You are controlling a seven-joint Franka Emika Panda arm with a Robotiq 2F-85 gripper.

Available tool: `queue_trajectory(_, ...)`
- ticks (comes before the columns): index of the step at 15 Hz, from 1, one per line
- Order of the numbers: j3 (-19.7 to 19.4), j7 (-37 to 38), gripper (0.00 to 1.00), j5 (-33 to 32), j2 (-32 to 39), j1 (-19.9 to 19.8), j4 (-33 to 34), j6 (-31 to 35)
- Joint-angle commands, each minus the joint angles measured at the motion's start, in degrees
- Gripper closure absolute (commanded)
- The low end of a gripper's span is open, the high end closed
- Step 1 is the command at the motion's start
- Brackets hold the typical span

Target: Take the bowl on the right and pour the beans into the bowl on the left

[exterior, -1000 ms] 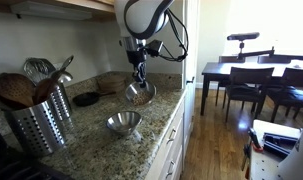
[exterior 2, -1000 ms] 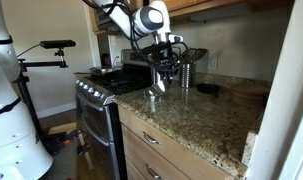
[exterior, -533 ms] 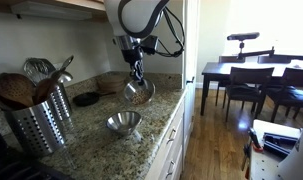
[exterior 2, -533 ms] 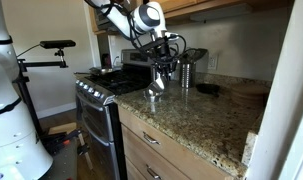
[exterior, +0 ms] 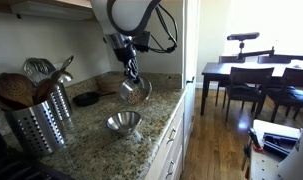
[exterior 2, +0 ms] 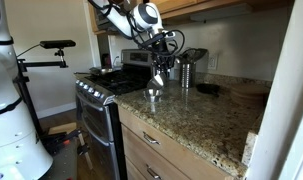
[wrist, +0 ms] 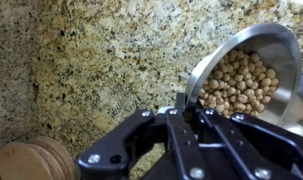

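Beans (wrist: 239,85) are seen heaped in the held bowl (wrist: 253,70), a shiny steel one that is tilted in the wrist view, with the pale brownish pieces gathered toward its lower side. The rim of this bowl is pinched by the gripper (wrist: 187,102), whose jaws are pressed together on the thin metal edge. In an exterior view the held bowl (exterior: 137,93) is shown tilted just beyond the standing bowl (exterior: 123,123) and apart from it, and it is gripped from above by the gripper (exterior: 131,78). The standing bowl is set upright on the granite counter (exterior: 101,140), near the front edge. A perforated metal utensil holder (exterior: 39,122) is placed well to one side of the standing bowl, and a dark round dish (exterior: 86,99) is found beyond it, toward the wall. A round wooden piece (wrist: 33,160) is shown in a corner of the wrist view; its place relative to the standing bowl cannot be told.
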Motion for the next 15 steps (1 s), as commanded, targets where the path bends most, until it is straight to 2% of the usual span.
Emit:
queue_trajectory(1, 0.3, 2.9, 0.92, -3.3, 2.1, 1.7, 2.9, -3.8)
queue_trajectory(15, 0.6, 5.8, 0.92, -11.8, 9.0, 6.3, 8.7, -8.4)
